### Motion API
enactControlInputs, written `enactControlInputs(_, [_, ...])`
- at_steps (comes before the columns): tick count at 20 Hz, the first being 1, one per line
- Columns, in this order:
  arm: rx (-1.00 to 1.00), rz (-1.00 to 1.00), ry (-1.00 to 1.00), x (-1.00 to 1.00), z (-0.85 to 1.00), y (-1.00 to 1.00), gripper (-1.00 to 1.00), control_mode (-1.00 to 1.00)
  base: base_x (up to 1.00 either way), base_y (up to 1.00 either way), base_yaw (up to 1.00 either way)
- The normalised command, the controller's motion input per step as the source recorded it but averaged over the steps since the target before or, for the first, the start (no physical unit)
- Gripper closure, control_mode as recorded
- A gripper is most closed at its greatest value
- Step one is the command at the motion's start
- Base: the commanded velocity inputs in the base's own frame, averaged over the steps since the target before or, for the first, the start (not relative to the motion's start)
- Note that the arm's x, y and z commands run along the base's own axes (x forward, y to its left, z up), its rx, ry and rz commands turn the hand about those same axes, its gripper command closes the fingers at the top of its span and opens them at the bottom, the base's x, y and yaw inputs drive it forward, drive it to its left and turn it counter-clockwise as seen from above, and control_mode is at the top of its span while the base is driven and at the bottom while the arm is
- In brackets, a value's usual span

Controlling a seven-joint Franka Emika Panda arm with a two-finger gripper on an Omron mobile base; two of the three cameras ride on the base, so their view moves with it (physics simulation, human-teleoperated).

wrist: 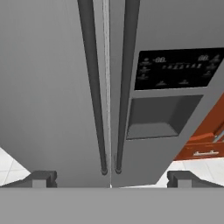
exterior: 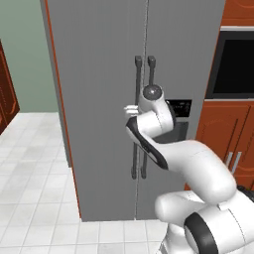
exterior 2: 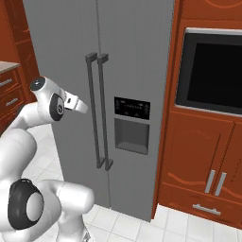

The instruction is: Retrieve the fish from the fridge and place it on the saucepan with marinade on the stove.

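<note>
Fridge [exterior: 99,99] shut, both doors closed, right ahead of arm. Gripper [wrist: 109,178] spread wide, empty, near the two dark handles [wrist: 94,87], not touching. Wall oven [exterior 2: 212,71] right of fridge.

fridge [exterior: 99,99] top cut off, interior hidden behind shut doors, oven [exterior 2: 215,71] cropped right

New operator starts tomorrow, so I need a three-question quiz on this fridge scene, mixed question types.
1. True or false: both doors of the fridge are shut.
2. The pincer is: A) open, B) shut on a handle.
3. Which door carries the dispenser panel, seen from the front?

Key: 1 true. 2 A, fingertips wide apart, short of the two dark handles. 3 the right door, beside the black wall oven.
</note>
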Motion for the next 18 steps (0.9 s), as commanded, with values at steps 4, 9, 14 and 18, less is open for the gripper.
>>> enactControlInputs(4, [0.0,0.0,0.0,0.38,0.0,0.0,-1.0,-1.0,0.0,0.0,0.0])
enactControlInputs(9, [0.0,0.0,0.0,0.37,-0.02,0.0,-1.0,-1.0,0.0,0.0,0.0])
enactControlInputs(14, [0.0,0.0,0.0,0.4,-0.04,0.0,-1.0,-1.0,0.0,0.0,0.0])
enactControlInputs(18, [0.0,0.0,0.0,0.42,-0.07,0.0,-1.0,-1.0,0.0,0.0,0.0])
